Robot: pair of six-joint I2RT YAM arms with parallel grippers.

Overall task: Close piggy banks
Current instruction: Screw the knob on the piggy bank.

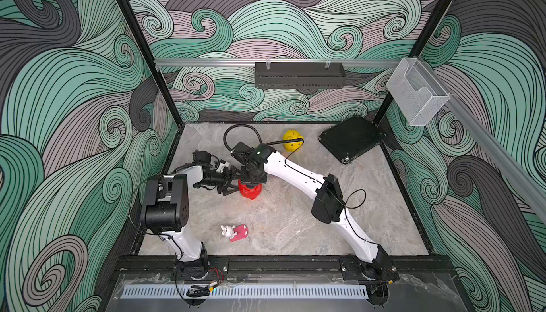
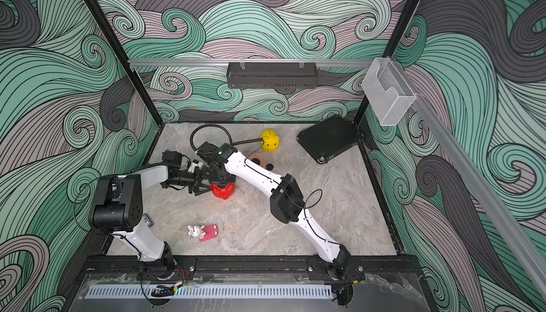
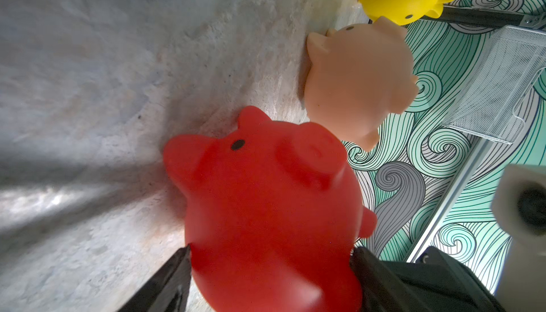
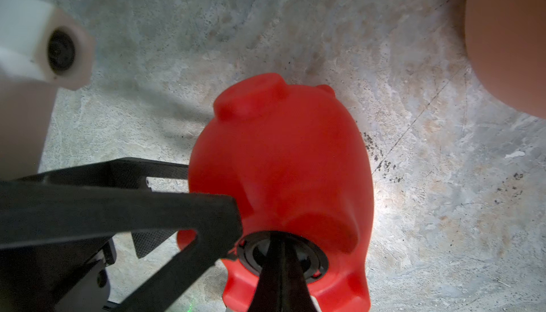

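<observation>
Red piggy bank [image 4: 280,154], smooth rounded plastic, belly-up, snout toward peach pig [image 3: 354,83]; left gripper [image 3: 271,253] clamps its flanks; right gripper [image 4: 279,242], fingers together, touches the belly plug [image 4: 314,261].

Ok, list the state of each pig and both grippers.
Red piggy bank: belly up, black plug in its belly hole.
Peach piggy bank: feet up; hole open.
Yellow piggy bank: untouched; belly unseen.
Left gripper: clamped on the red piggy bank.
Right gripper: shut, tips on the plug.
</observation>
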